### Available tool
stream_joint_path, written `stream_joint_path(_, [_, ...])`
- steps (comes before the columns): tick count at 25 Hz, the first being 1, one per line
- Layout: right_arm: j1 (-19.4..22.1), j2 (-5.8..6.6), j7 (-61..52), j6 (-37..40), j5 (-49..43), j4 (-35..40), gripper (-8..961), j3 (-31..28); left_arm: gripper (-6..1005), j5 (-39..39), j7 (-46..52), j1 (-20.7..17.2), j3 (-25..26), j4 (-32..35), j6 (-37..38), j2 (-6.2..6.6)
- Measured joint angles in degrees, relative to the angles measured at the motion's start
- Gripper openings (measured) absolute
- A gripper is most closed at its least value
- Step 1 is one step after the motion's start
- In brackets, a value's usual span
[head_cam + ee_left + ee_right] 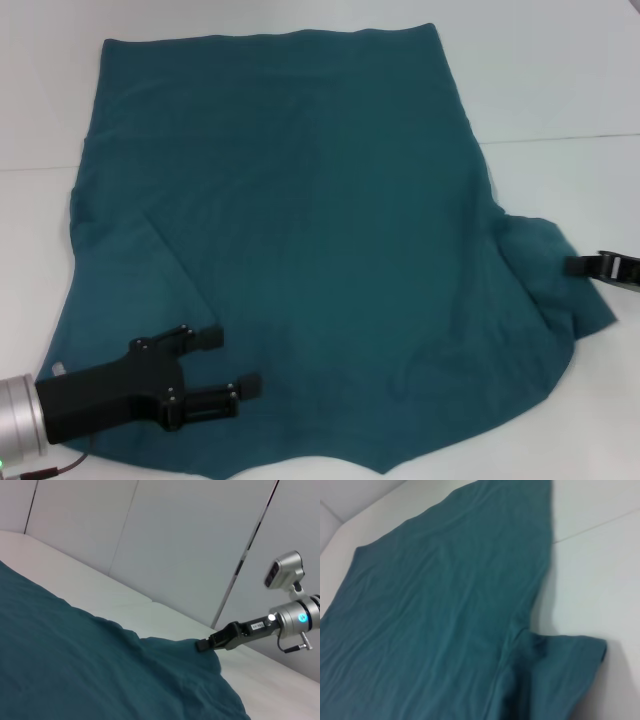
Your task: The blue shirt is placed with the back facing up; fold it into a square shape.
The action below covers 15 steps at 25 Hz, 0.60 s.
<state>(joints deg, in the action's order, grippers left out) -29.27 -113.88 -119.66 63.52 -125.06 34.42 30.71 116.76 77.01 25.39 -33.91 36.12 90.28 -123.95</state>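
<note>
The blue shirt lies spread flat on the white table, hem far from me. Its left sleeve is folded in over the body; a diagonal crease marks it. The right sleeve sticks out bunched toward the right. My left gripper hovers open over the shirt's near left part, nothing between its fingers. My right gripper sits low at the outer edge of the right sleeve, its tip against the cloth. The right wrist view shows the shirt and that sleeve.
A seam line crosses the table at the right. Bare white tabletop surrounds the shirt at the far side and the right. Pale wall panels stand behind the table in the left wrist view.
</note>
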Motion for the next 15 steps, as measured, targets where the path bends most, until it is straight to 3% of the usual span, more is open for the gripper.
stream_joint_path(8, [1.6, 0.36, 5.0, 0.0, 0.1, 0.1, 15, -5.9, 947, -0.2, 0.9, 0.1, 0.2, -0.1, 0.6, -0.07])
stream_joint_path(15, [0.7, -0.36, 11.4, -0.5, 2.1, 0.0, 17, -8.4, 947, -0.4, 1.7, 0.2, 0.3, -0.1, 0.7, -0.07])
